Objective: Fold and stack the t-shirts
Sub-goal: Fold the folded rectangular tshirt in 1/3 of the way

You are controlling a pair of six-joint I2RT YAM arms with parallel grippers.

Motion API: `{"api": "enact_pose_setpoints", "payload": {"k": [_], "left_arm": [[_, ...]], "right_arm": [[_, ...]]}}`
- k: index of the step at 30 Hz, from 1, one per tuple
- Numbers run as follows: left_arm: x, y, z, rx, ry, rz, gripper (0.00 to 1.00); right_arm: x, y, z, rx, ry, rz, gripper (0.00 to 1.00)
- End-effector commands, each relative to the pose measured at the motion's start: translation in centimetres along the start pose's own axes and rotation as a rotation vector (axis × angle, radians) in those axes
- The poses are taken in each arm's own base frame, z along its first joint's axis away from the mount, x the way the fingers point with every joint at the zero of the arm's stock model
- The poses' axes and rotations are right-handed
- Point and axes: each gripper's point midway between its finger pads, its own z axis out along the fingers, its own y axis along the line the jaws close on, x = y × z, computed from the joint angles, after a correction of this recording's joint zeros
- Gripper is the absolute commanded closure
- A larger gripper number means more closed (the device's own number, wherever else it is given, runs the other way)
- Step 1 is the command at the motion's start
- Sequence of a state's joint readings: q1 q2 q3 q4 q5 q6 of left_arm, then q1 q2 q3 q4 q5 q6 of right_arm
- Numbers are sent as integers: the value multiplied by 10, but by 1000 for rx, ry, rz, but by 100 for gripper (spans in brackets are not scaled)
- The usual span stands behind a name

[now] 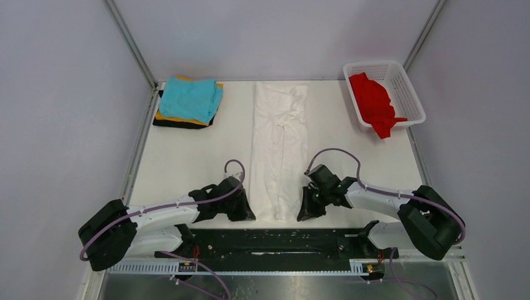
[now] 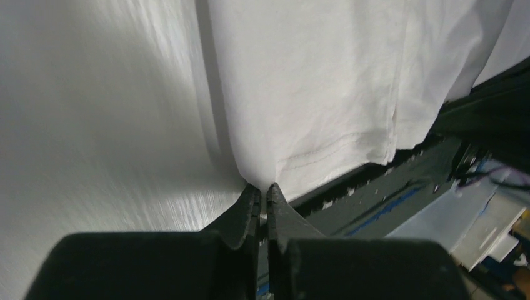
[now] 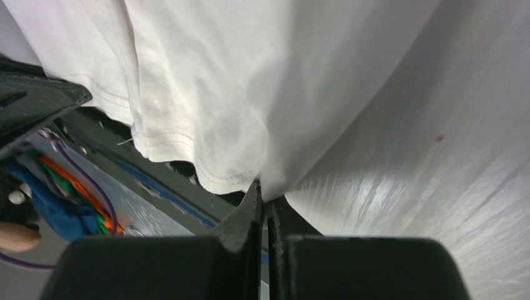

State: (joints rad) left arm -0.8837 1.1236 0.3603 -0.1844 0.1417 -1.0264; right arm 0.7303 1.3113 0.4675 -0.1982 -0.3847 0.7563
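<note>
While gripped at its hem, white t-shirt point(image 1: 279, 150) is laid centrally on table point(image 1: 187, 162).
Long axis near-to-far, hem nearest; left hand point(image 2: 264, 189) and right hand point(image 3: 264, 187) are clamped on its corners.

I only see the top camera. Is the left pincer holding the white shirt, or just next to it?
Observer: Holding it. The left wrist view shows the left pincer shut on the white shirt, at its near hem corner.
Operator: And the other one?
Observer: The right pincer is shut on a bunched bit of the hem at the other near corner.
Operator: Anything tiny I can't see?
Observer: A small red speck lies on the table beside the shirt.
</note>
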Motion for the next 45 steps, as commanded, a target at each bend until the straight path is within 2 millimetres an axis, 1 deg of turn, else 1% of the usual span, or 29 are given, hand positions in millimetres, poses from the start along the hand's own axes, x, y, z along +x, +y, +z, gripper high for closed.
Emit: {"api": "enact_pose_setpoints", "payload": {"k": [1,3,4,6,9,12,14,15,16,19,22,23,24,26,28,30,33,34,35,40,45], "left_arm": [[38,16,-7,-53,77,22,100],[50,11,-13,-37,100,27,100],[54,5,-17,-15,106,35,100],[57,-6,-24,24,102,35,100],[48,-26,-34,94,57,59,100],[29,-43,-41,126,-27,116,100],[14,-52,-43,115,-87,149,100],[6,-56,-45,102,-116,164,100],[-3,-59,-46,82,-143,175,100],[-38,-63,-48,7,-222,172,100],[-72,-69,-50,5,-280,134,100],[-85,-73,-52,16,-303,128,100],[-91,-78,-51,33,-306,130,100],[-113,-83,-52,43,-328,123,100],[-132,-85,-51,19,-333,128,100],[-152,-84,-48,-17,-338,129,100],[-183,-90,-47,-29,-359,141,100],[-191,-88,-43,-48,-357,140,100],[-200,-89,-44,-51,-367,144,100],[-242,-86,-38,-92,-393,153,100],[-277,-87,-28,-81,-376,157,100]], "right_arm": [[51,-20,-8,43,138,-59,100],[66,-19,-15,30,160,-59,100],[70,-17,-20,20,161,-62,100],[75,-14,-30,1,153,-69,100],[72,-5,-43,-36,107,-90,100],[59,11,-50,-82,41,-141,100],[42,21,-54,-78,-23,-178,100],[31,29,-58,-78,-64,-204,100],[21,33,-61,-65,-94,-223,100],[-6,45,-68,-45,-152,-258,100],[-26,45,-70,-31,-171,-230,100],[-38,45,-71,-33,-192,-205,100],[-45,48,-72,-44,-196,-198,100],[-66,51,-78,-61,-219,-170,100],[-88,55,-84,-54,-259,-170,100],[-105,60,-87,-46,-277,-189,100],[-133,67,-90,-35,-296,-193,100],[-143,67,-90,-30,-304,-188,100],[-152,67,-92,-24,-314,-180,100],[-196,66,-98,-13,-360,-145,100],[-228,63,-98,-24,-369,-105,100]]}}
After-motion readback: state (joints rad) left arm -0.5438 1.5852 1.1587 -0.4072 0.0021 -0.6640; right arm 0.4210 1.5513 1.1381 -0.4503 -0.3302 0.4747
